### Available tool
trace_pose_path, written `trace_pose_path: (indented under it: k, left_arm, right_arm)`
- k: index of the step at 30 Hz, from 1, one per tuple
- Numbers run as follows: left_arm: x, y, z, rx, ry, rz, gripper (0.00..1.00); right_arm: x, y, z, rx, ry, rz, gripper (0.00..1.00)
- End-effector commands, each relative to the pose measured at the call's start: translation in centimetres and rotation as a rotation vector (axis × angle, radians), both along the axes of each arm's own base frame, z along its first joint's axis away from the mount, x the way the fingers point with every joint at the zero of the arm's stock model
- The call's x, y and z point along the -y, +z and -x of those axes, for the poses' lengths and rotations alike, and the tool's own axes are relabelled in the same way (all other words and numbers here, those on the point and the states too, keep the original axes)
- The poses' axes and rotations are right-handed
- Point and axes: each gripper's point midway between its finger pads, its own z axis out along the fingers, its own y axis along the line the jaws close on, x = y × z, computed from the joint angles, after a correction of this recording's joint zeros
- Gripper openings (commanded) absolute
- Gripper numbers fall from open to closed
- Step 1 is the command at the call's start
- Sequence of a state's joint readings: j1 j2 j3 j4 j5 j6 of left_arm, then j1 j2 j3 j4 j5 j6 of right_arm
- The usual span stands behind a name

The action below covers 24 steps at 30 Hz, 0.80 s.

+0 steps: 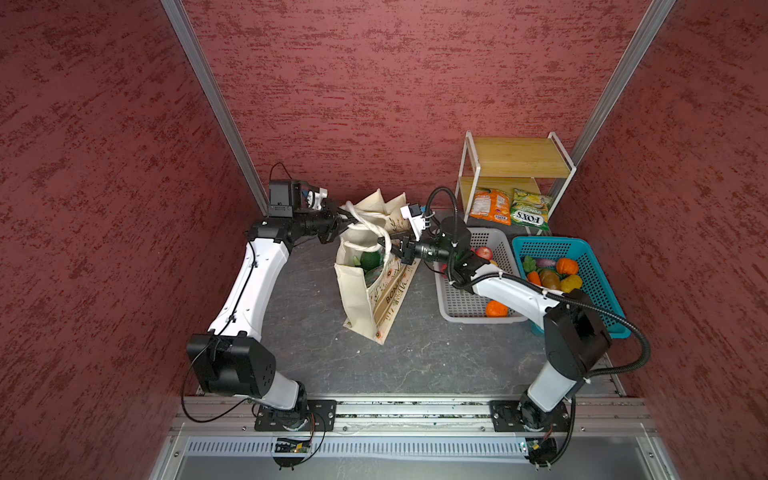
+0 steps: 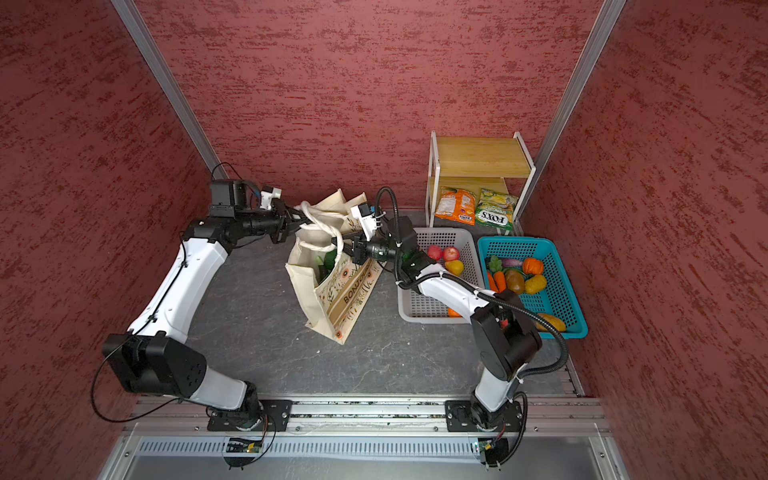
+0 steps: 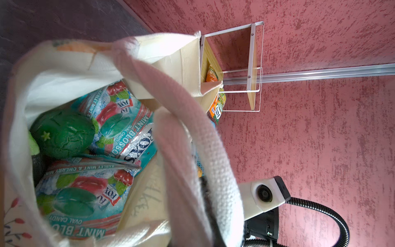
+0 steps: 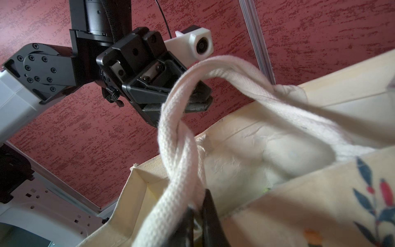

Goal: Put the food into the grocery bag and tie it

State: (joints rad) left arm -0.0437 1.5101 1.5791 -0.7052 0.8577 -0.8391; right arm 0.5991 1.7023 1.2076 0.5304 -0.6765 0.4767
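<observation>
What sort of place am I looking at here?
Probably a robot test booth staged as a grocery corner: two arms bolted to a metal rail, red panel walls, and baskets of produce beside a shelf.

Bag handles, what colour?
Cream, woven strap handles; clearest in the right wrist view.

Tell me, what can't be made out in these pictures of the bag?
- Bag bottom: left wrist view, covered by teal packets and green vegetable.
- Right pincer tips: right wrist view, blurred, cut by the edge, behind the straps.
- Grey basket contents: both top views, partly under the right arm.
</observation>
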Motion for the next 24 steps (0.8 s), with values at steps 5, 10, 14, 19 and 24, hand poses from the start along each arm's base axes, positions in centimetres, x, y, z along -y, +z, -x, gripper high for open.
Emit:
trace_pose_path:
  k: [5, 10, 14, 19, 24]
  left_arm:
    - [-1.0, -1.8, 1.8, -0.093, -0.069, -0.059, 0.00]
    - [-3.1, -2.6, 2.0, -0.108, -0.008, -0.151, 0.00]
    - [-4.9, -3.1, 2.0, -0.116, 0.038, -0.207, 0.00]
    - [-7.3, -4.3, 2.0, -0.146, 0.097, -0.279, 0.00]
    - [-10.6, -5.0, 2.0, -0.162, 0.205, -0.359, 0.00]
  right_arm:
    - [3.6, 4.4, -3.3, 0.065, -0.189, -0.193, 0.00]
    - [5.5, 4.6, -4.2, 0.070, -0.305, -0.232, 0.00]
    - [7.7, 4.1, -5.1, 0.056, -0.419, -0.255, 0.00]
    - [11.1, 3.7, -5.8, 0.045, -0.576, -0.317, 0.00]
    - [14.7, 3.6, -6.1, 0.051, -0.738, -0.347, 0.00]
